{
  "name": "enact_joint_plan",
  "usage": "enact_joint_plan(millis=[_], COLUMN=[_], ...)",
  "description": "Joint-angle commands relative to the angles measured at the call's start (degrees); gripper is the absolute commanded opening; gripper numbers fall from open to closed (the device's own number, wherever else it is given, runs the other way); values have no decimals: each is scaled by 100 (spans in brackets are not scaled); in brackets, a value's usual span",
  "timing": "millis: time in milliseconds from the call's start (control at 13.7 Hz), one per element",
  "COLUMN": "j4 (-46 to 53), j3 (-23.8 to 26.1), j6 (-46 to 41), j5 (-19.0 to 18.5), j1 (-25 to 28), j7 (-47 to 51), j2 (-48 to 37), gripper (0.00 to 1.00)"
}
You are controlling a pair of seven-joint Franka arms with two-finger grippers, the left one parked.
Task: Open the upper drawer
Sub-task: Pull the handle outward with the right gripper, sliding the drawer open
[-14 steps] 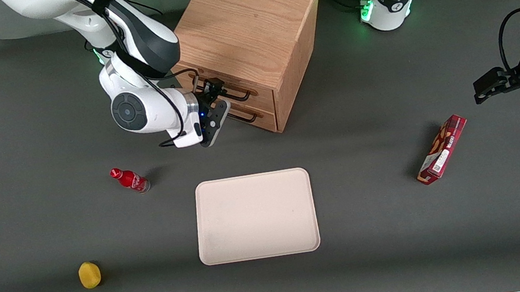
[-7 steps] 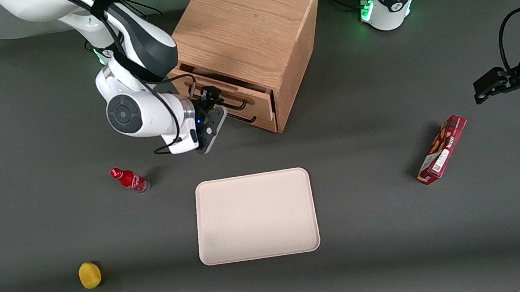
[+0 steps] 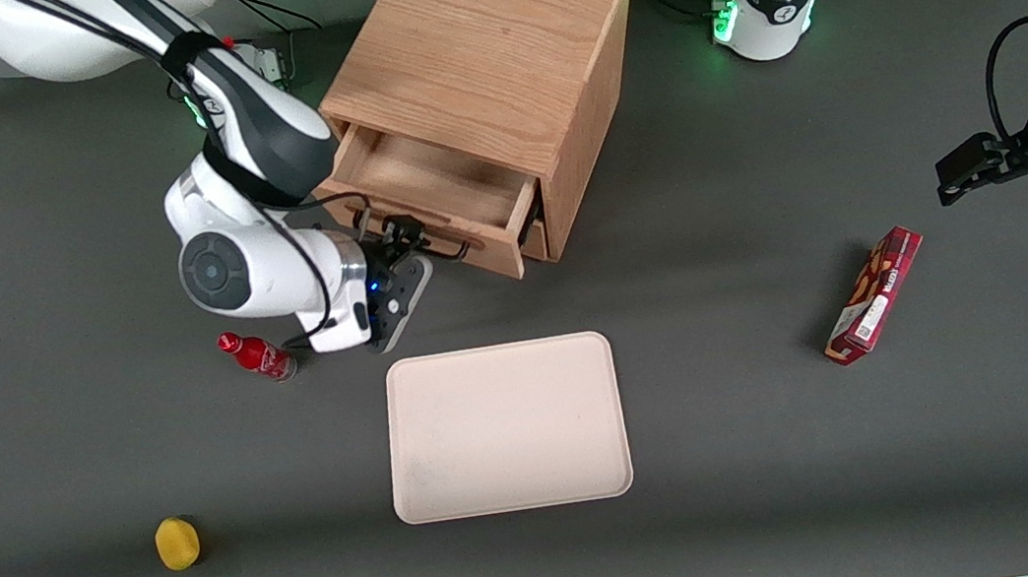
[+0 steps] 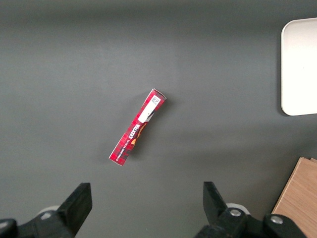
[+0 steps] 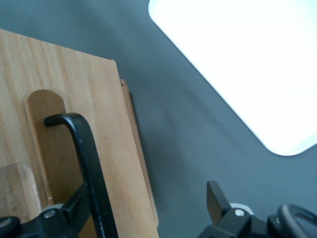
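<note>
At the front of the oak cabinet (image 3: 483, 54), the upper drawer (image 3: 438, 201) sits roughly halfway out over the grey bench (image 3: 745, 457), with the gripper (image 3: 401, 240) open at its black wire handle (image 5: 86, 163). I'd pull straight along the drawer's slide so the shallow box doesn't rack sideways. That handle's thin, smooth and round, so it could slip; the wood is matte and grainy.

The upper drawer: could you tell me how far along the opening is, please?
Mostly done: the upper drawer stands well out of the cabinet, its bare inside showing. In hand: the tool is at the drawer's black handle, one finger beside it. Left: perhaps a last pull, then moving away.
</note>
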Motion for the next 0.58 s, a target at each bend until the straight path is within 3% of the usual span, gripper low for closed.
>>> enact_joint_plan(millis=[0,510], j4=[488,954], j3=[-31,-549], j6=[-181,-207], j5=[-259,-417], j1=[21,30], j7=[-252,-1183], j2=[327,591], gripper=[100,100])
